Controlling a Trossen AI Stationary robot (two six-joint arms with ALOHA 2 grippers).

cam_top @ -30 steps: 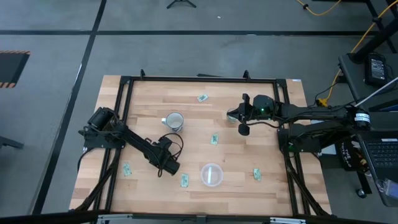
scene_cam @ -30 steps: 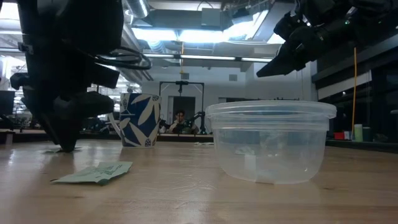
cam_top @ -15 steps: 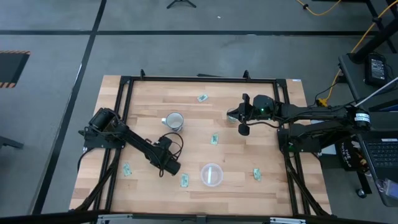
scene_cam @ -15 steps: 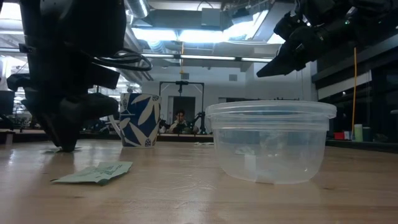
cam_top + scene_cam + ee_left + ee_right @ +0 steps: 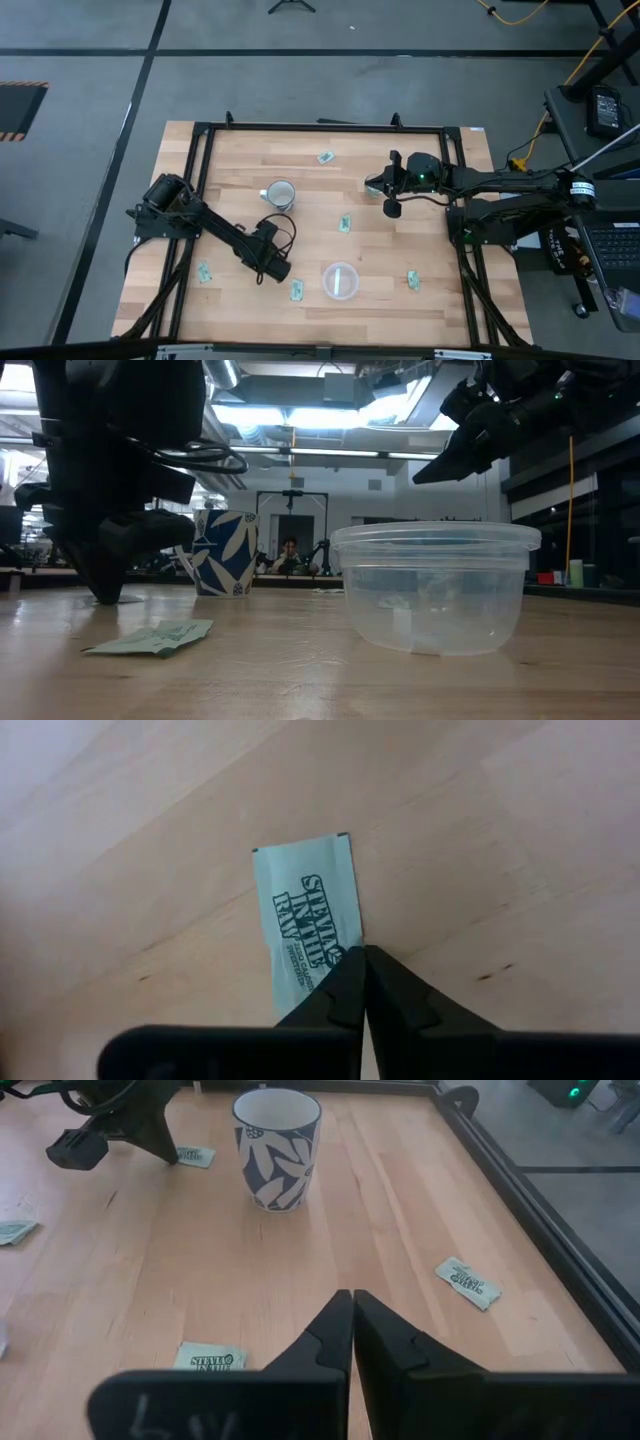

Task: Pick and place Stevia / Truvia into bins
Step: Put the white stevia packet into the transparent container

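Left end effector (image 5: 362, 960) has snapped shut on a sachet's (image 5: 310, 920) edge, tabletop's (image 5: 380, 290) near left | right end effector (image 5: 352, 1305) shut, empty | tub (image 5: 340, 281) and cup (image 5: 279, 194) apparently empty, sachets remain scattered.

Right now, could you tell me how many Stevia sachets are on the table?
6: far edge, centre, near-left, beside the clear container, near-right, and one sachet pinched by the left gripper. More could be hidden.

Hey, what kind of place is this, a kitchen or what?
Likely a robotics lab or workshop, not a kitchen: a black metal frame rims the wooden table, on grey concrete floor, with ceiling strip lights and ducting behind.
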